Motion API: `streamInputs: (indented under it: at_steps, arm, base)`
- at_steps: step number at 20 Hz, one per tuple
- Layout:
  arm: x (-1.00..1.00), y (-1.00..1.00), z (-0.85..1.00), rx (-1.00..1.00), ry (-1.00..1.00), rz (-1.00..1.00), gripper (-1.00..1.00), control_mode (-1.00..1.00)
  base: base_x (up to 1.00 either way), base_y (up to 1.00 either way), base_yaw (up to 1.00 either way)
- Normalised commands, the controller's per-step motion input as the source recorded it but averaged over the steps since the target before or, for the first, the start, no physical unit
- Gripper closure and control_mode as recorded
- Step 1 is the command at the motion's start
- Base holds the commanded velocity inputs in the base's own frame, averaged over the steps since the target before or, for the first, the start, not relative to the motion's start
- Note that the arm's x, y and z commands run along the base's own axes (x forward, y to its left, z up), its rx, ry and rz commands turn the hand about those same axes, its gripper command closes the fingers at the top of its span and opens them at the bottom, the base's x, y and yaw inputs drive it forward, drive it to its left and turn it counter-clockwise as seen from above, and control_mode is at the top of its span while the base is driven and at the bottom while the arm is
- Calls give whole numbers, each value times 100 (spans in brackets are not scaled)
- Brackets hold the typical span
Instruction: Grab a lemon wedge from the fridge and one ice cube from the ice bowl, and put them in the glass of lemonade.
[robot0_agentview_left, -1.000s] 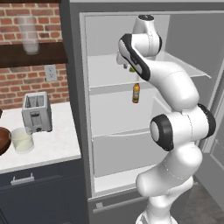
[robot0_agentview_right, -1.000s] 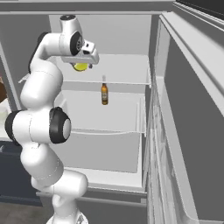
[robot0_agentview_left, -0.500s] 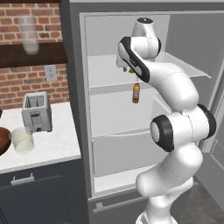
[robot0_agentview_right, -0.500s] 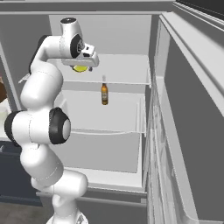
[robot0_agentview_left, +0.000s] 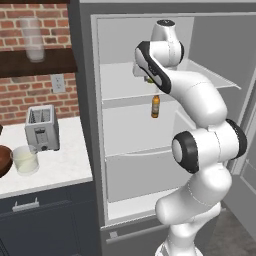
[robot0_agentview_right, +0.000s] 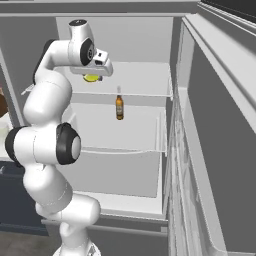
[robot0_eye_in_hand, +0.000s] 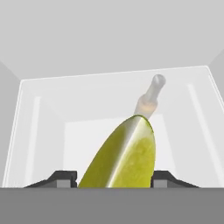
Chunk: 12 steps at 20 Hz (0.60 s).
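The small yellow-green lemon wedge (robot0_eye_in_hand: 122, 155) is clamped between the gripper (robot0_eye_in_hand: 114, 178) fingers above the fridge (robot0_agentview_right: 150, 90) upper shelf, ready for carrying out.

The lemon wedge (robot0_eye_in_hand: 124, 157) sits between both fingers (robot0_eye_in_hand: 61, 178), its base cut off below.
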Motion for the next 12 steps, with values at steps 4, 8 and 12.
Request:
streamInputs:
  at_steps: [4, 8, 12]
  arm:
    - [0, 0, 0, 0, 0, 0, 100, -100]
    - [-51, -13, 0, 1, 0, 0, 100, -100]
    - [-100, -36, 0, 4, -5, 0, 100, -100]
  base:
    - [0, 0, 0]
    - [0, 0, 0]
    - [0, 0, 0]
